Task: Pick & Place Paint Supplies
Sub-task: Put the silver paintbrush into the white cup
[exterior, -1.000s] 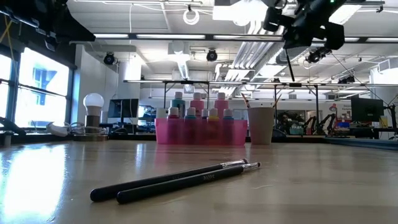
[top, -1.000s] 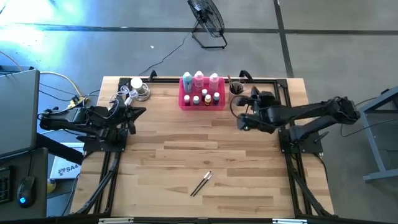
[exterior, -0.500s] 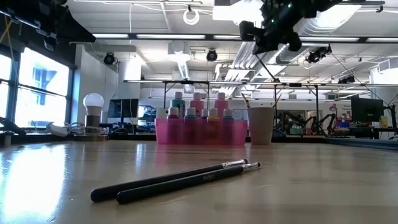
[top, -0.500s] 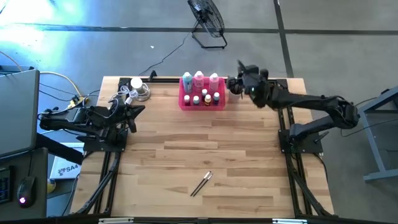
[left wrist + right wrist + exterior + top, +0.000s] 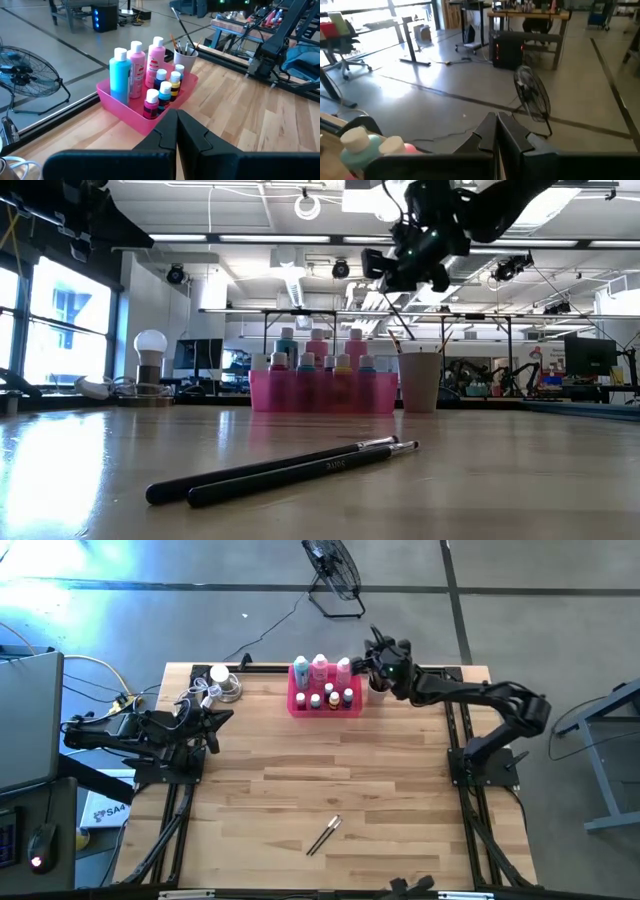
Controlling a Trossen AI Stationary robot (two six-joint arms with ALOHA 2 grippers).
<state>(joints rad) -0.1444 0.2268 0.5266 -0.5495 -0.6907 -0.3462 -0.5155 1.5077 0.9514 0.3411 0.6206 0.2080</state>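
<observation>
The paint supplies stand in a bright pink tray [image 5: 325, 700] at the table's far edge: taller teal and pink white-capped bottles [image 5: 131, 67] behind, tiny bottles [image 5: 162, 92] in front. A pale cup [image 5: 418, 380] with brushes stands right of the tray. Two dark paintbrushes [image 5: 323, 835] lie side by side on the table near the front. My right gripper [image 5: 374, 643] hangs shut high above the cup, pointing past the far edge; I see a thin dark paintbrush in its fingers [image 5: 496, 127]. My left gripper [image 5: 218, 720] waits shut at the table's left.
A bulb and coiled cable [image 5: 220, 685] lie at the far left corner. A fan [image 5: 335, 570] stands on the floor beyond the far edge. Bare wooden tabletop [image 5: 330, 770] spreads between the tray and the two brushes.
My right gripper has swung from over the table right of the tray toward the far edge and somewhat left, turning as it went. It now hangs above the cup and stays shut. The brushes and the tray have kept still.
</observation>
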